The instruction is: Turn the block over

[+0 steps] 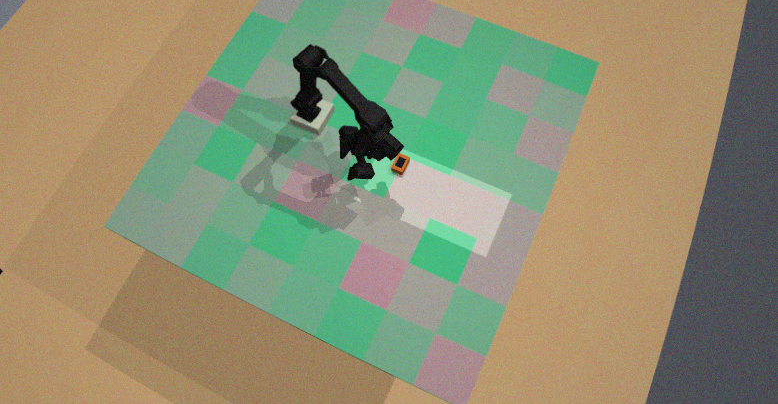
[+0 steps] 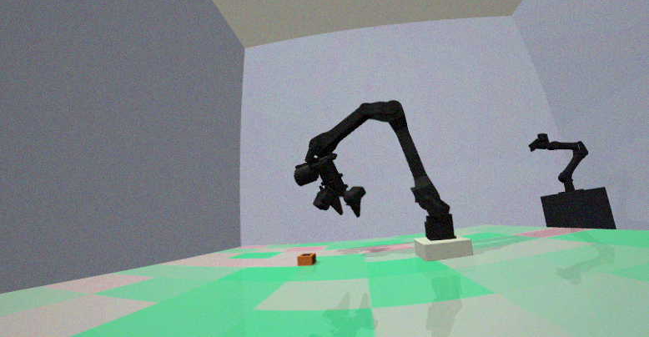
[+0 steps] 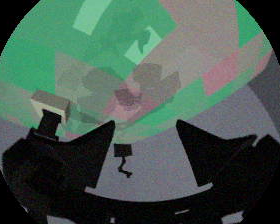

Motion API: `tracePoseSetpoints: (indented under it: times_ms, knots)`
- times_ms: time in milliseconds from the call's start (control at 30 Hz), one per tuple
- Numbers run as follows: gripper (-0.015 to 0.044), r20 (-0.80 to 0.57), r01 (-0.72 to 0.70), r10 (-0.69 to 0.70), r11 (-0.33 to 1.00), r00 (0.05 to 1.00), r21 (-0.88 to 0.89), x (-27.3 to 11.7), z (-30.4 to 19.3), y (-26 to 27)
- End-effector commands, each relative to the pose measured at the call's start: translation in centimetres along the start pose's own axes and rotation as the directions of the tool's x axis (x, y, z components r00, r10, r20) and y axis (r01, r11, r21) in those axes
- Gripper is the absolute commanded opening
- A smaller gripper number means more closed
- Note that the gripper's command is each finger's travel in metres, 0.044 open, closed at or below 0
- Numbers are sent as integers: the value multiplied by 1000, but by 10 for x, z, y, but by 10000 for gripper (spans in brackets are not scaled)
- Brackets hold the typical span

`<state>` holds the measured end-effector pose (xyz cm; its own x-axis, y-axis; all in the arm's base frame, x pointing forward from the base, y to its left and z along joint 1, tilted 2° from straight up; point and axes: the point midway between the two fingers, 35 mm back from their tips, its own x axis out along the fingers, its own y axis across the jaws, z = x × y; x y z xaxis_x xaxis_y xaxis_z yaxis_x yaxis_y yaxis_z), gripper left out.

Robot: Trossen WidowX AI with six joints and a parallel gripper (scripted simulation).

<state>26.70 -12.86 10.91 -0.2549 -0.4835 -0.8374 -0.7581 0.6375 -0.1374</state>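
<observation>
At the claw (image 1: 352, 157) (image 2: 349, 214) (image 3: 145, 123): spread wide, with nothing between the fingers, and hanging well above the checkered mat (image 1: 375, 276) (image 2: 313, 294) (image 3: 36, 60).

Down on the mat at the orange block (image 1: 400, 164) (image 2: 306, 259): lying flat and apart from the fingers, near three o'clock from the claw in the top view, between seven and eight o'clock in the exterior. Not to be seen in the wrist view. Shows a dark marked face upward, so has yet to be turned.

Probably light and stiff, hardly fragile; perhaps a little slippery on smooth sides. Best taken by two opposite side walls, around mid-height, keeping clear of the marked top. Needs a level, square pinch, then a small lift and a half roll; could pivot or slip if gripped near one end. Should be set down low rather than dropped.

Farther out, near ten o'clock from the block in the top view, comes the pale base (image 1: 318, 127) (image 2: 463, 247) (image 3: 51, 96) under the arm. Beyond, near two o'clock from the block in the exterior view, stands a second arm (image 2: 579, 153) on a dark box (image 2: 579, 209).
</observation>
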Motion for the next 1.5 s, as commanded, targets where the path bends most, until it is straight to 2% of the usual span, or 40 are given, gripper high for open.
tracePoseSetpoints:
  times_ms: [0,100,233,300,400,767,933,1467]
  knots:
    - [426,10,-2,2,1000,1000,13,-1,2,0]
    - [440,145,-55,28,981,989,187,-11,37,0]
    - [440,375,-252,87,872,923,420,-36,98,4]
    - [440,477,-377,122,788,870,486,-52,126,9]
    - [440,546,-472,151,716,824,515,-65,148,12]
    - [440,549,-477,153,712,822,516,-67,150,12]
    - [440,549,-477,153,712,822,516,-38,169,17]
    - [440,549,-477,153,712,822,516,-23,181,19]
